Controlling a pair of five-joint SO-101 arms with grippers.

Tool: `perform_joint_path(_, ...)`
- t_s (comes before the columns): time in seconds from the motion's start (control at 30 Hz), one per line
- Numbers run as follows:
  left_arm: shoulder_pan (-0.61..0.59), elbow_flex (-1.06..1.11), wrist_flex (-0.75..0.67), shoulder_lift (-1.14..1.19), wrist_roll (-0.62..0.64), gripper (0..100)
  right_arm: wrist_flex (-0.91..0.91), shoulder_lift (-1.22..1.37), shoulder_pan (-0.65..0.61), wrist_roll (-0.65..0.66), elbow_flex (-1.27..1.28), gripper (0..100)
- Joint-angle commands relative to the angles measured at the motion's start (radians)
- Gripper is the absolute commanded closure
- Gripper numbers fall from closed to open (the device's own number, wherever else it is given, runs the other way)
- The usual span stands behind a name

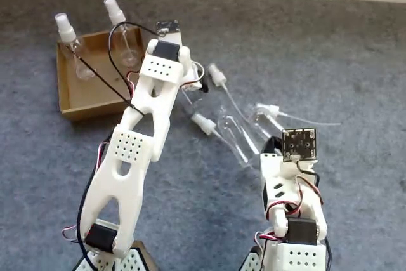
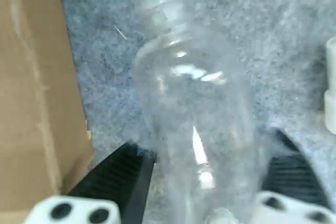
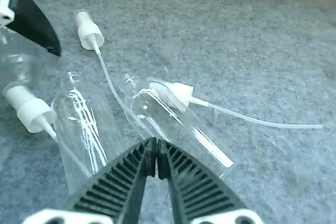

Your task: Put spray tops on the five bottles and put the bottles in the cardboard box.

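Note:
My left gripper is closing on a clear, uncapped bottle just beside the wall of the cardboard box; in the high view it sits right of the box. Two capped bottles stand inside the box. My right gripper is shut and empty, hovering over two clear bottles lying on the carpet. Three loose spray tops with thin tubes lie among them.
Grey carpet covers the whole surface. In the high view the loose bottles and spray tops lie between the two arms. A white spray top is near the bottle at the left gripper. The left gripper's black finger shows in the right wrist view.

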Motion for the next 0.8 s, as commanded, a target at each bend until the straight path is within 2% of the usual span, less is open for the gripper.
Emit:
perform_joint_path(0.0, -0.012, -0.05, 0.003, -0.022, 0.003, 94, 0.004, -0.012, 0.01, 0.002, 0.096, 99.3)
perform_joint_path(0.07, -0.012, -0.05, 0.003, -0.022, 0.003, 97, 0.004, -0.012, 0.01, 0.002, 0.096, 99.3)
perform_joint_path(0.17, -0.012, -0.061, 0.006, -0.024, 0.003, 95, 0.004, -0.01, 0.01, 0.002, 0.096, 99.3)
perform_joint_path(0.37, -0.004, -0.275, 0.071, -0.025, -0.003, 95, 0.004, -0.008, 0.01, 0.002, 0.096, 99.3)
perform_joint_path(0.43, 0.005, -0.259, 0.072, -0.065, -0.083, 95, 0.004, -0.008, 0.01, 0.002, 0.096, 99.3)
perform_joint_path(0.6, 0.042, -0.231, 0.075, -0.203, -0.4, 95, 0.004, -0.008, 0.01, 0.002, 0.096, 99.3)
perform_joint_path(0.67, 0.042, -0.226, 0.077, -0.252, -0.453, 95, 0.004, -0.008, 0.01, 0.002, 0.096, 99.3)
perform_joint_path(0.77, 0.031, -0.226, 0.077, -0.329, -0.456, 95, 0.004, -0.008, 0.01, 0.002, 0.096, 99.3)
